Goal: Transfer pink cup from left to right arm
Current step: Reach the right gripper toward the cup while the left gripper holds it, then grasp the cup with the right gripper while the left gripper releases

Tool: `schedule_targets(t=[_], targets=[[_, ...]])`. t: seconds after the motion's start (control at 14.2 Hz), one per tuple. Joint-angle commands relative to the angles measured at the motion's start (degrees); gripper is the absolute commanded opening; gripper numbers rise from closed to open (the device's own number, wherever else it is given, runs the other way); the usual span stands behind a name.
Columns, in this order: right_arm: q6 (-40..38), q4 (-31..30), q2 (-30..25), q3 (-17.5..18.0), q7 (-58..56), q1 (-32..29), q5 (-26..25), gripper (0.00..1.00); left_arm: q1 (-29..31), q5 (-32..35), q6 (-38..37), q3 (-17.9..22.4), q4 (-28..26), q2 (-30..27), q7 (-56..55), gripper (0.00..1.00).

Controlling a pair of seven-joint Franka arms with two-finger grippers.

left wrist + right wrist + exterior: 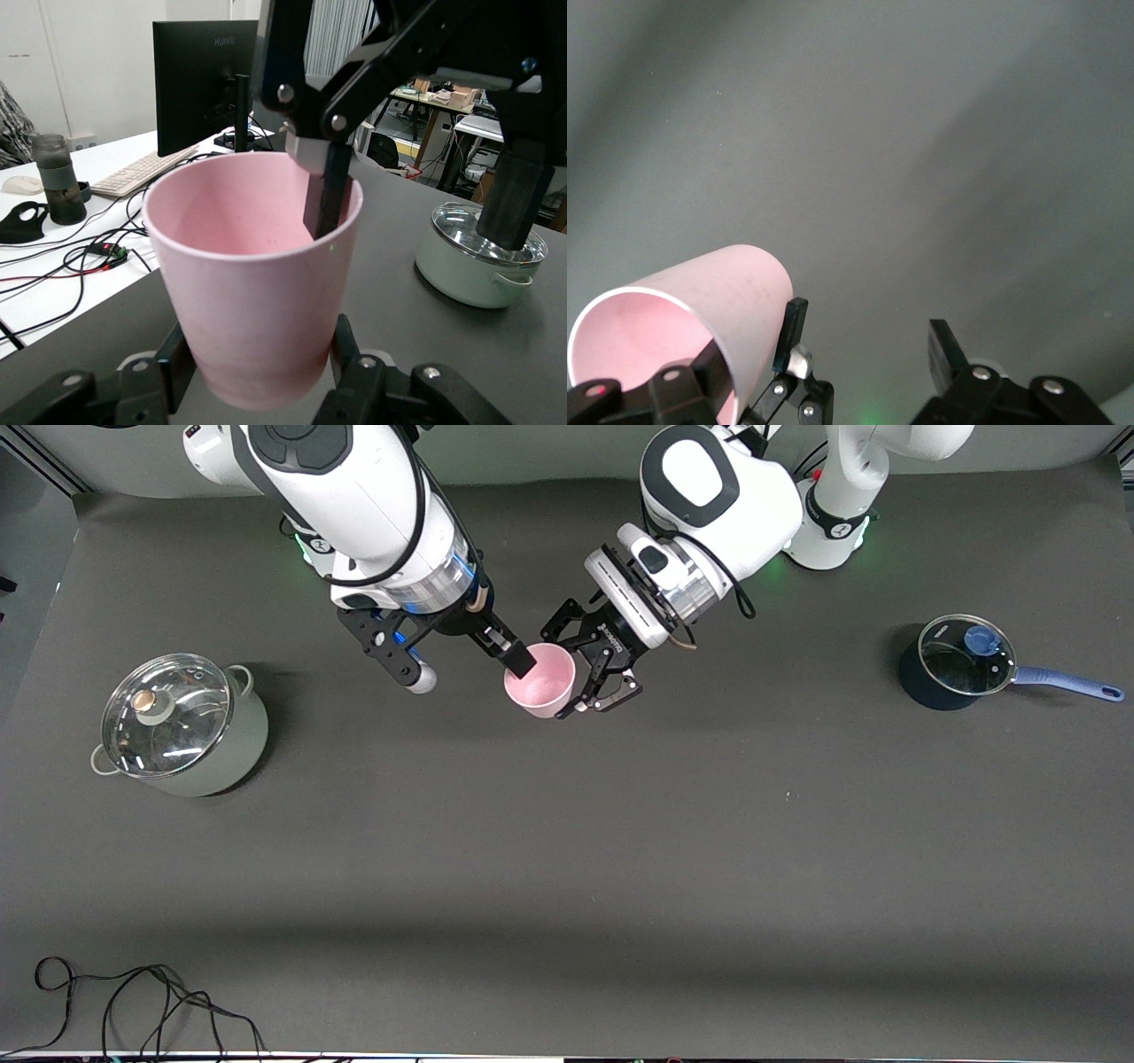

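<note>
The pink cup (540, 680) is held in the air over the dark mat (620, 850), between the two arms. My left gripper (574, 677), a black linkage claw, is shut on its lower body; this shows in the left wrist view (257, 372), where the cup (257, 274) stands upright. My right gripper (471, 673) is open wide. One of its fingers (323, 199) reaches just inside the cup's mouth at the rim, and the other stands well outside the cup. In the right wrist view the gripper (868, 341) gapes, with the cup (718, 301) against one finger.
A pale-green pot with a glass lid (182, 726) stands toward the right arm's end and also shows in the left wrist view (478, 266). A dark-blue saucepan with a glass lid (957, 662) stands toward the left arm's end. A black cable (133, 1001) lies at the front edge.
</note>
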Motion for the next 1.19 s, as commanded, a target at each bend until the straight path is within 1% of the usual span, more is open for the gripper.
schedule_targets(t=[0.0, 0.21, 0.63, 0.7, 0.77, 0.84, 0.91, 0.98, 1.05, 1.12], targets=[[-1.1, 3.95, 1.4, -0.32, 1.33, 0.64, -0.92, 0.91, -0.74, -1.06, 1.51, 0.1, 1.4, 0.55, -0.21, 0.31], [0.13, 4.04, 1.49, -0.32, 1.25, 0.64, -0.83, 0.91, -0.74, -1.06, 1.51, 0.1, 1.4, 0.64, -0.13, 0.31], [0.84, 4.13, 3.33, -0.32, 1.25, 1.69, -1.01, 0.9, -0.74, -1.06, 1.51, 0.19, 1.4, 0.64, -0.13, 0.31], [1.1, 4.13, 3.33, -0.32, 1.25, 1.69, -1.01, 0.81, -0.74, -1.06, 1.51, 0.1, 1.4, 0.64, -0.13, 0.31], [1.45, 4.22, 3.33, -0.41, 1.25, 1.69, -1.01, 0.67, -0.74, -1.06, 1.51, 0.19, 1.4, 0.64, -0.13, 0.31], [1.63, 4.48, 3.25, -0.41, 1.25, 1.61, -1.01, 0.47, -0.74, -1.06, 1.51, 0.1, 1.4, 0.64, -0.21, 0.31], [1.63, 4.65, 3.25, -0.5, 1.25, 1.61, -1.01, 0.3, -0.74, -1.06, 1.51, 0.19, 1.4, 0.64, -0.21, 0.31], [1.63, 4.66, 3.25, -0.5, 1.25, 1.61, -1.01, 0.18, -0.74, -1.06, 1.51, 0.19, 1.4, 0.64, -0.13, 0.31], [1.63, 4.66, 3.25, -0.59, 1.25, 1.61, -1.01, 0.11, -0.82, -1.06, 1.51, 0.19, 1.4, 0.64, -0.13, 0.31], [1.72, 4.66, 3.16, -0.59, 1.25, 1.61, -1.01, 0.09, -0.74, -1.06, 1.51, 0.19, 1.4, 0.64, -0.13, 0.31]])
